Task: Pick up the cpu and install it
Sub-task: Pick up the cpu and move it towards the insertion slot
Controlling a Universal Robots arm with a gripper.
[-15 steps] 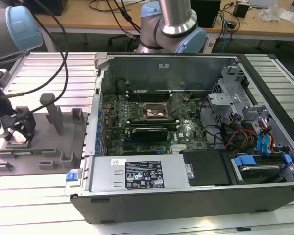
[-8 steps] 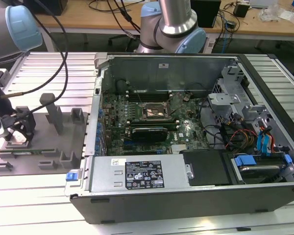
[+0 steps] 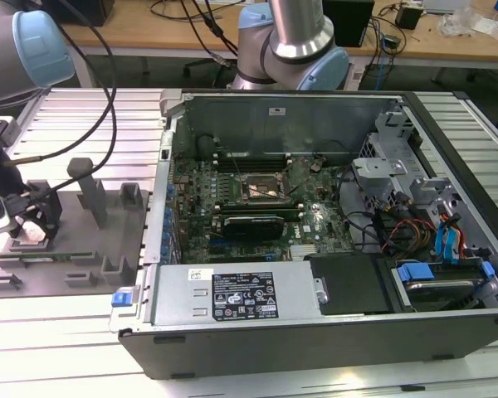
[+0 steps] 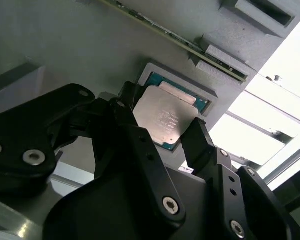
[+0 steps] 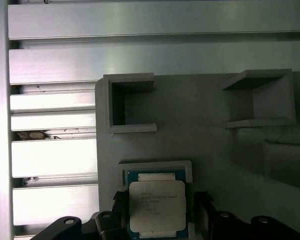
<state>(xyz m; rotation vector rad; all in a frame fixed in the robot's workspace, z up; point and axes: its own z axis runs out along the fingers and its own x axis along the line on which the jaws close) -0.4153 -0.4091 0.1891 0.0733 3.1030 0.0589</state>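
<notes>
UR gripper (image 4: 162, 122) is down over the fixture plate (image 5: 210, 140), at the plate's end on the exterior view's left, well apart from the pc case (image 3: 315, 352). Its fingers (image 4: 197, 142) are black, blocky, bolted w/ hex screws. They're closed in to just over chip width, one on each of two opposite edges of the cpu (image 4: 165, 115); pads not yet in contact.

The cpu is a flat square w/ a matte silver lid and stepped rim, teal-green board showing round the edge. It sits in a shallow square pocket (image 5: 155, 165) w/ raised grey walls, close to the plate's edge.

Plate is matte grey plastic w/ boxy open-sided brackets and posts. Under it the table (image 5: 55, 55) is shiny ribbed alu slats.

Inside the case: green mobo (image 3: 232, 224), socket (image 3: 261, 189) w/ metal frame near board centre, silver psu box (image 3: 232, 294) along the case's long wall nearest the camera.
</notes>
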